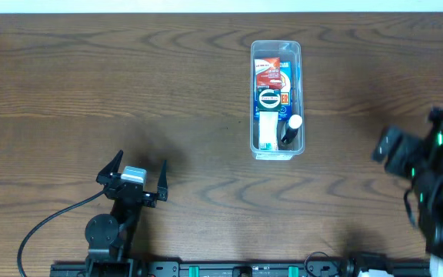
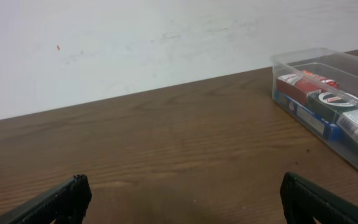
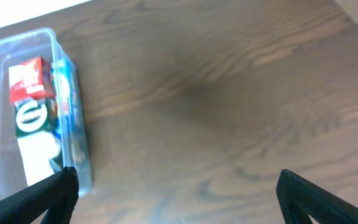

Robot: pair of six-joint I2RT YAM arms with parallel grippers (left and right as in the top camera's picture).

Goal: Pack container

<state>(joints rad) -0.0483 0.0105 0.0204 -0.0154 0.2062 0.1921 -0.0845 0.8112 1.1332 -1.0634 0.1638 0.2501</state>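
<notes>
The clear plastic container (image 1: 276,98) stands upright at the middle back of the table. Inside it lie a red box (image 1: 267,70), a blue pack (image 1: 284,85), a dark green box, a white packet (image 1: 267,131) and a black marker with a white cap (image 1: 291,129). My left gripper (image 1: 138,171) is open over bare wood at the front left, far from the container (image 2: 328,99). My right gripper (image 3: 176,190) is open above bare wood well right of the container (image 3: 30,112), nothing between its fingers. In the overhead view the right arm (image 1: 429,177) is blurred at the right edge.
The white wall (image 2: 135,43) rises behind the table's back edge. A black cable (image 1: 44,227) runs from the left arm's base. A black rail (image 1: 244,269) lines the front edge of the wooden table (image 1: 91,92).
</notes>
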